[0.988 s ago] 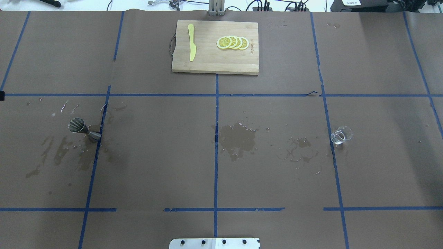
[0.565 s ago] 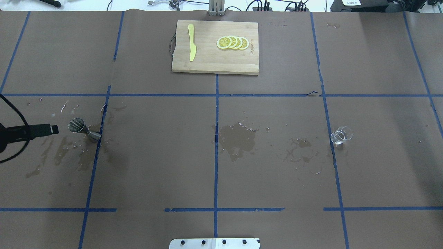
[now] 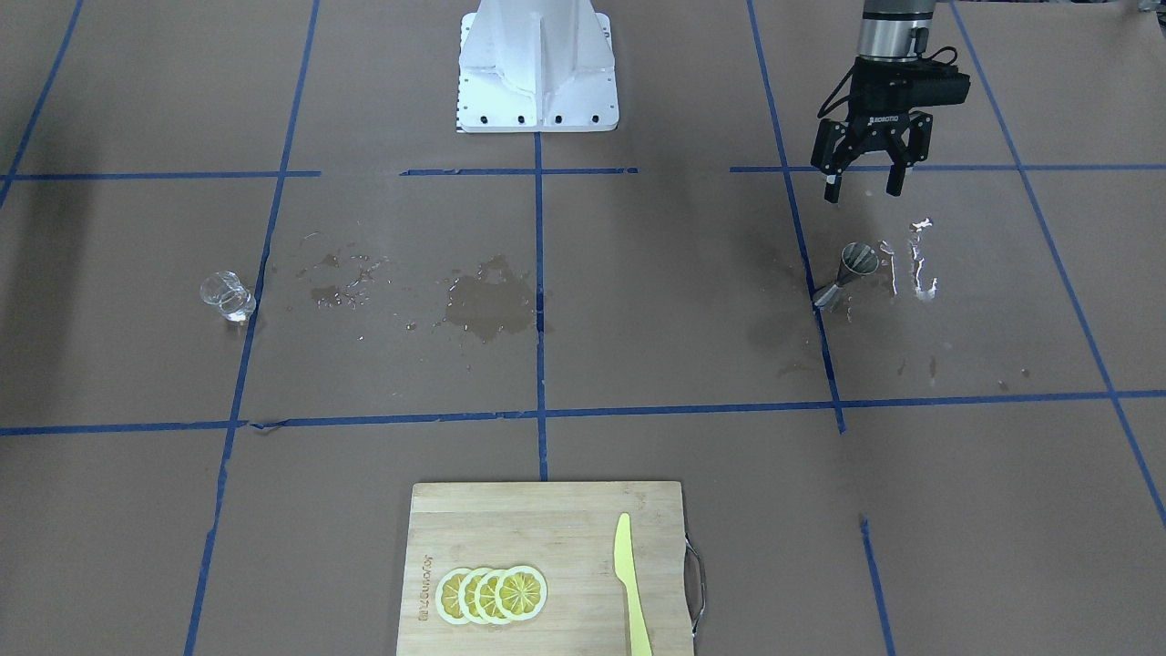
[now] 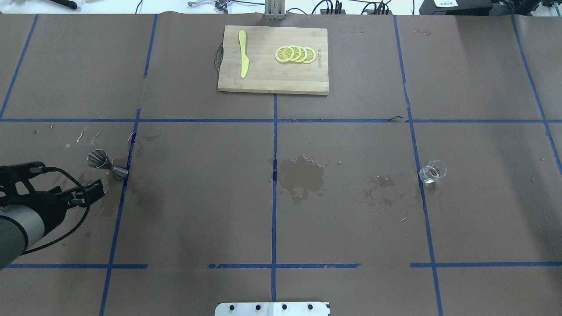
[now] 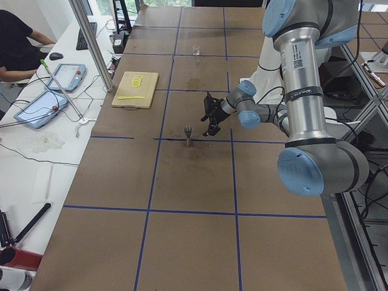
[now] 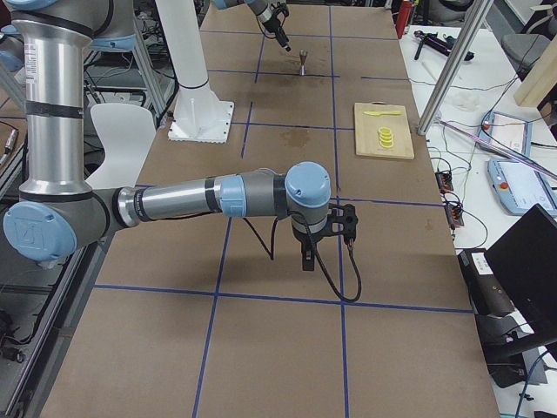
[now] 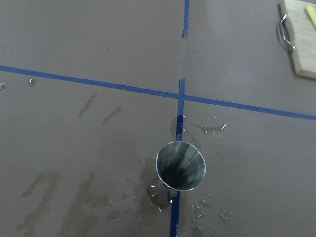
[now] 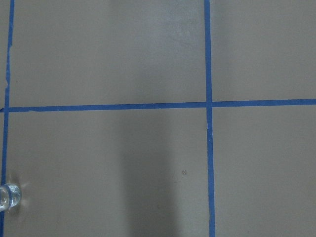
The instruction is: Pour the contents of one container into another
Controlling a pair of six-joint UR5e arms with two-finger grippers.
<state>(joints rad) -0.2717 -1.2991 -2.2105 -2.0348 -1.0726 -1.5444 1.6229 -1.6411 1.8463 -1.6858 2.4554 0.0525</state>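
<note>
A steel jigger (image 4: 103, 162) stands upright on wet brown paper at the table's left; the left wrist view looks down into its cup (image 7: 180, 165). My left gripper (image 3: 863, 191) hangs open and empty above the table, a little to the robot's side of the jigger (image 3: 852, 269) and not touching it. A small clear glass (image 4: 433, 171) stands far off on the table's right, and shows at the edge of the right wrist view (image 8: 7, 196). My right gripper (image 6: 326, 252) shows only in the exterior right view, well away from the glass, and it is open and empty.
A wooden cutting board (image 4: 263, 79) at the far middle carries lemon slices (image 4: 295, 54) and a yellow knife (image 4: 243, 53). Wet patches (image 4: 300, 175) mark the paper at the centre and around the jigger. The robot's base plate (image 3: 537, 82) is at the near edge.
My left arm has come in from the left edge and swung toward the robot's side of the jigger. The jigger and the glass have not moved.
</note>
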